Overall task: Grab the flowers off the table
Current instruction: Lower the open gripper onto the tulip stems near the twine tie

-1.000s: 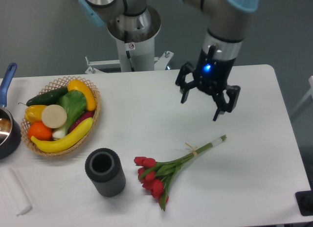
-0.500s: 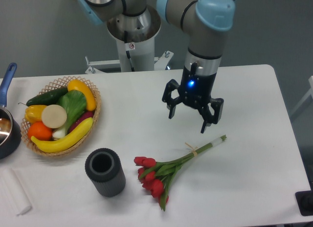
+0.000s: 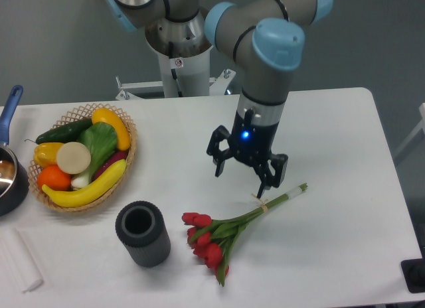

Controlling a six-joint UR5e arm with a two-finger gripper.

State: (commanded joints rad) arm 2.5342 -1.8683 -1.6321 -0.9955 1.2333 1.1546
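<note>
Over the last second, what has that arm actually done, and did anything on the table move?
The gripper, open, swung left and down toward the flowers, and is still moving. Nothing has been grasped. The flowers, basket and dark cylinder lie where they were.

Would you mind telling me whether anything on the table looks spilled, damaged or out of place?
Nothing stands out. The flowers lie flat and intact on the table, the basket holds its produce tidily, and the dark cylinder stands upright.

The UR5e arm (image 3: 265, 62) reaches down from its base, wrist vertical, blue light lit; its pincer (image 3: 240, 176) points downward, fingers spread apart, holding nothing.
</note>
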